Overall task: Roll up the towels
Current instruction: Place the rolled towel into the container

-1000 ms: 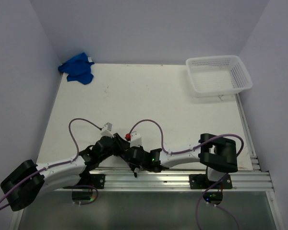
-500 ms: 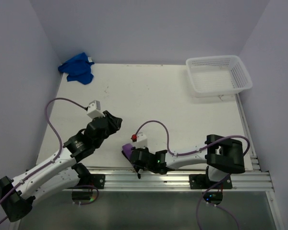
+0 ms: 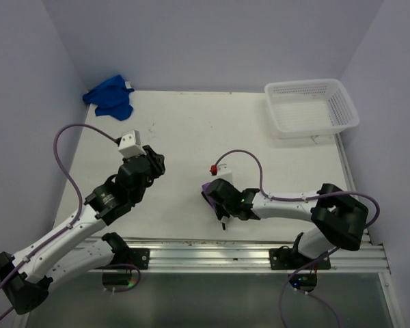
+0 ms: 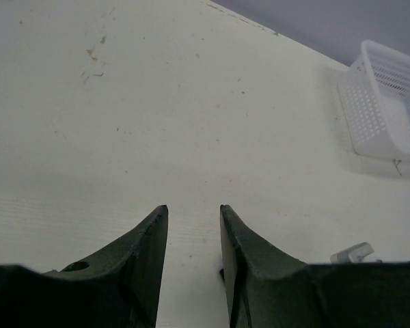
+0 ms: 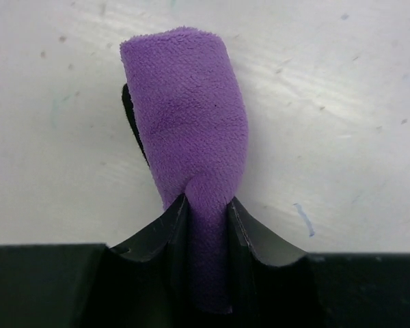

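You have two towels in front of you, one basket, and two arms. The purple towel [image 5: 184, 123] is fleecy cloth with a soft nap, bunched into a short, thick roll with a rounded far end. Your right gripper [image 5: 206, 199] is closed on its near end, and the cloth is squeezed narrow between the two dark fingers. From above, that towel sits near the middle of the counter [image 3: 191, 137], towards the near edge, mostly hidden under the right gripper [image 3: 215, 195]. You cannot tell whether the roll rests on the surface or hangs just above it.

The blue towel [image 3: 109, 97] lies crumpled in a loose heap at the far left corner of the counter, against the wall, well apart from both arms.

Your left gripper [image 4: 193, 208] has its fingers parted by a narrow gap, with only bare white counter between them; it holds nothing.

The basket [image 3: 346, 109] is white plastic mesh, rectangular with sloping perforated walls, at the far right corner. Both towels lie outside it.
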Controlling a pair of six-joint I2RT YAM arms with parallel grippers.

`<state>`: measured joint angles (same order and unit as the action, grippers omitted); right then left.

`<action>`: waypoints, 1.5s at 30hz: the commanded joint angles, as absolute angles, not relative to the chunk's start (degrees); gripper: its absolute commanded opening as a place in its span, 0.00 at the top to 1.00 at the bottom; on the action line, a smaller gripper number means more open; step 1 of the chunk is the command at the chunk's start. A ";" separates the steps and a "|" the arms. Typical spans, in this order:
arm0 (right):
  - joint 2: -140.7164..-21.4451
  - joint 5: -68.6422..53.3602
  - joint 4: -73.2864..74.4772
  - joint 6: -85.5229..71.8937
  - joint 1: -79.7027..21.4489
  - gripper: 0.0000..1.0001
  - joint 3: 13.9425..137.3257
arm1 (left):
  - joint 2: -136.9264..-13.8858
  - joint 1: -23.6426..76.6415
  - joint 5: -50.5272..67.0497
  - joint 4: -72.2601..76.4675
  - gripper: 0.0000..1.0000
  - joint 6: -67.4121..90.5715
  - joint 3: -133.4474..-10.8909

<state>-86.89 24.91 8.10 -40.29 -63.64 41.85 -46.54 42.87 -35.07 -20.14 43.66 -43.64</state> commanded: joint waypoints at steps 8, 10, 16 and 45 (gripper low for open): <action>-84.64 20.13 21.53 -21.38 -50.20 1.00 54.75 | -49.04 38.24 -37.01 -18.81 0.59 36.04 -45.09; -84.11 18.37 22.49 -19.61 -47.04 1.00 57.65 | -49.74 37.10 -36.91 -18.37 0.59 35.08 -45.09; -84.64 13.54 24.52 -14.51 -39.92 1.00 64.24 | -52.03 35.95 -36.48 -17.40 0.59 34.28 -44.39; -100.98 13.63 3.79 2.99 -10.20 1.00 84.12 | -59.41 35.51 -35.07 -16.17 0.59 34.45 -41.13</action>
